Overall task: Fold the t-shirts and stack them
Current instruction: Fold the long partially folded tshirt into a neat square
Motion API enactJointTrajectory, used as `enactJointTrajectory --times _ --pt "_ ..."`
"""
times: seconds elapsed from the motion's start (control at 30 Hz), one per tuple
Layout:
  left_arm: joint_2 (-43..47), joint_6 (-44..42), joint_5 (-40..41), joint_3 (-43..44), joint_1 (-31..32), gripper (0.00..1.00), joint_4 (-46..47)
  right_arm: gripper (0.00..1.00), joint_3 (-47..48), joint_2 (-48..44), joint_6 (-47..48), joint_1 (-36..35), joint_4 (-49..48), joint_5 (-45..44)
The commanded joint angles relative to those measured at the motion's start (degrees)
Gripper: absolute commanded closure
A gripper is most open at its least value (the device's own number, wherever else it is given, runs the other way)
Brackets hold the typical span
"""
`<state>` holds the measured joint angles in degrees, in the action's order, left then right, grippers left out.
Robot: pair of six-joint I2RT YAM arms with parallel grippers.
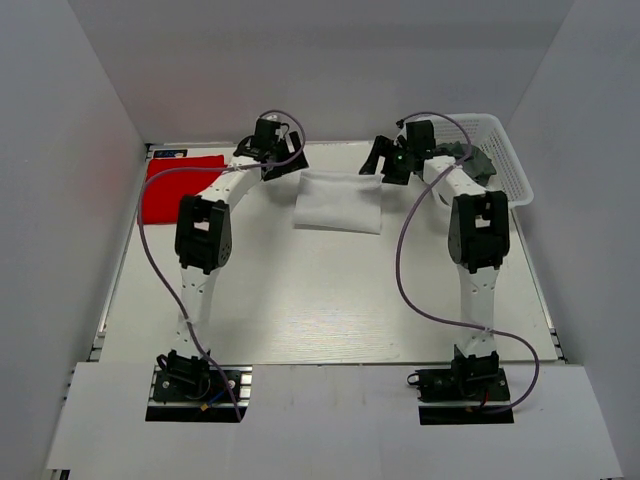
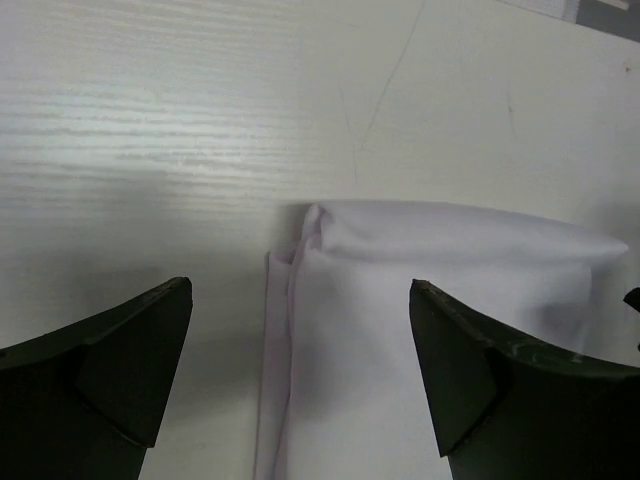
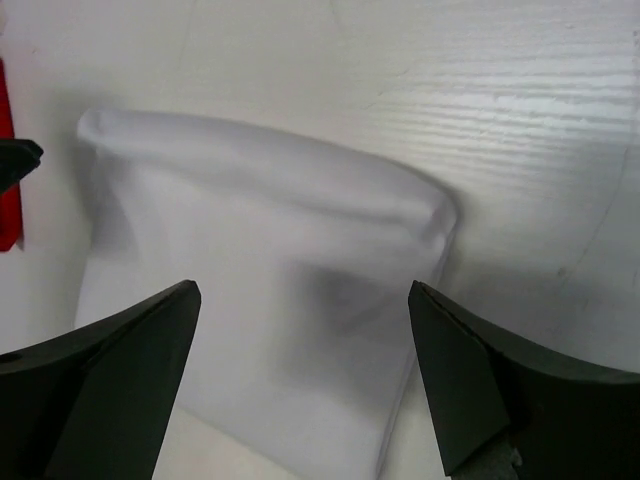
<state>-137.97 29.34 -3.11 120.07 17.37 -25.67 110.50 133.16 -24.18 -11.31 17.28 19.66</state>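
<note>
A white t-shirt (image 1: 340, 201) lies folded into a small rectangle at the back middle of the table. A red t-shirt (image 1: 180, 187) lies folded flat at the back left, and a strip of this red t-shirt (image 3: 8, 150) shows at the left edge of the right wrist view. My left gripper (image 1: 277, 160) hovers over the white shirt's left end, open, with nothing between its fingers. In the left wrist view that gripper (image 2: 300, 290) straddles the folded edge of the white t-shirt (image 2: 450, 300). My right gripper (image 1: 385, 162) is open above the right end. In the right wrist view it (image 3: 303, 290) is empty over the white t-shirt (image 3: 250, 230).
A white mesh basket (image 1: 497, 150) stands at the back right, behind the right arm. Grey walls close in the table (image 1: 320, 310) on the left, right and back. Purple cables loop off both arms.
</note>
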Motion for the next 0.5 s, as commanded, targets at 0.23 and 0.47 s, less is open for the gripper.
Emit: enactJointTrajectory --times 0.23,0.47 --pt "18.09 0.63 -20.08 -17.31 3.72 0.0 9.84 0.09 -25.23 -23.91 -2.78 -3.19 -15.58 7.55" --pt "14.4 4.93 -24.39 -23.38 4.96 0.0 13.27 0.09 -32.27 -16.82 -9.99 -3.89 -27.37 15.76"
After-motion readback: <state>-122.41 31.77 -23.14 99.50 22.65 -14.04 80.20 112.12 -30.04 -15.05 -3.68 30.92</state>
